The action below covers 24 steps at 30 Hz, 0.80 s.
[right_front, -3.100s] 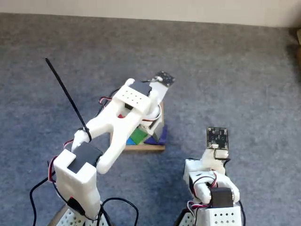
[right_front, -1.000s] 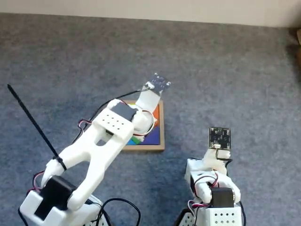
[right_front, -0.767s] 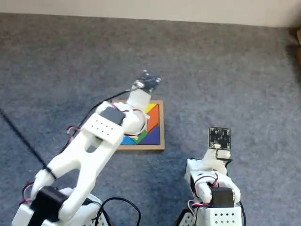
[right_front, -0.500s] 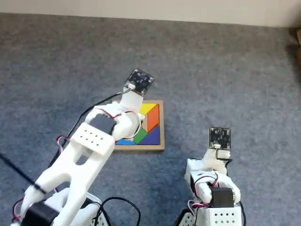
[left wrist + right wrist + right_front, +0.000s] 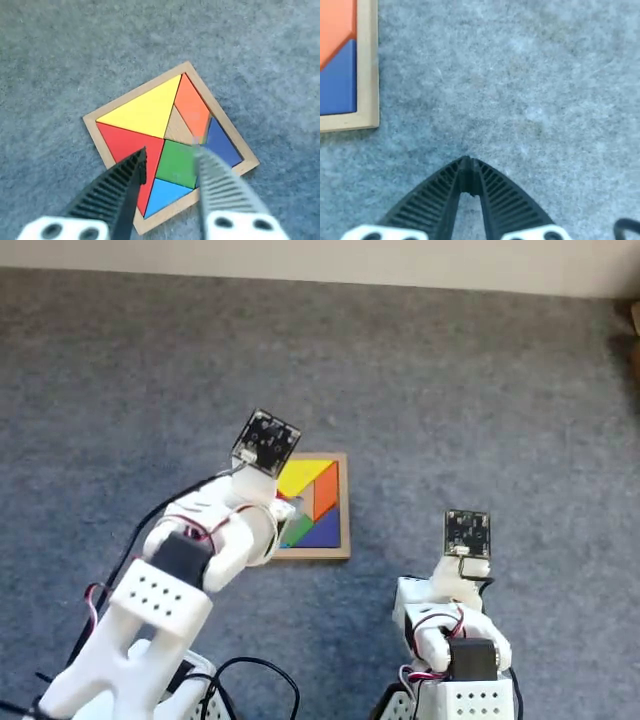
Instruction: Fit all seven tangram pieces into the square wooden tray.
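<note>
The tray (image 5: 344, 506) is lying in the middle of the high view, just right of your left arm, and all seven pieces appear to be sitting inside it: yellow (image 5: 145, 107), red (image 5: 125, 145), orange (image 5: 192, 106), tan (image 5: 176, 129), green (image 5: 176, 165), dark blue (image 5: 218, 146) and light blue (image 5: 162, 192). As far as I can judge they are lying flush, so the job is looking finished. Your left hand (image 5: 171, 150) is hanging above the tray, about half open and carrying nothing. Your right hand (image 5: 466, 162) is resting closed and empty over the grey surface (image 5: 480, 390), at lower right of the high view, with the tray's corner nearby. The danger now is undoing the fit. If you are lowering the left hand while pulling away, a finger could be catching the rim or a piece's edge and tipping it out, or dragging the tray. If you are swinging the right arm toward centre frame, it could be knocking that corner.
</note>
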Tool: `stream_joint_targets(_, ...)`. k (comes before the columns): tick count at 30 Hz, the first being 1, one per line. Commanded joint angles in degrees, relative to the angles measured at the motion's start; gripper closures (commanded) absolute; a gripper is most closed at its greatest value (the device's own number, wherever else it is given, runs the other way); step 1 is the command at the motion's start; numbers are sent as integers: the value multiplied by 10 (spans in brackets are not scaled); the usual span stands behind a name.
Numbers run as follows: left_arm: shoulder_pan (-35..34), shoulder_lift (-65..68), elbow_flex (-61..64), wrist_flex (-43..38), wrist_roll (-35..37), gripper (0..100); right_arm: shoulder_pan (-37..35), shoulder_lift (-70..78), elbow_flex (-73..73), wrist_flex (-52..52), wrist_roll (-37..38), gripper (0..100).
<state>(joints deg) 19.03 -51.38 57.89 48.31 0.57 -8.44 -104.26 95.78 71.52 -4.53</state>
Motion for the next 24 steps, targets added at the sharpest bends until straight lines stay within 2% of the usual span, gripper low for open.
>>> stream_joint_targets(1, -7, -52, 7, -9, 6, 782, 9, -10, 75, 0, -3, 994)
stream_joint_targets(8, -18, -167, 41, -8, 3, 966, 9, -10, 75, 0, -3, 994)
stream_joint_targets(13, -70, -275, 68, -6, 3, 968, 9, -10, 75, 0, -3, 994)
stream_joint_targets(20, -105, -411, 118, -5, 3, 967, 8, -10, 76, 0, -3, 994)
stream_joint_targets(24, -132, -481, 171, -5, 3, 909, 8, -10, 76, 0, -3, 994)
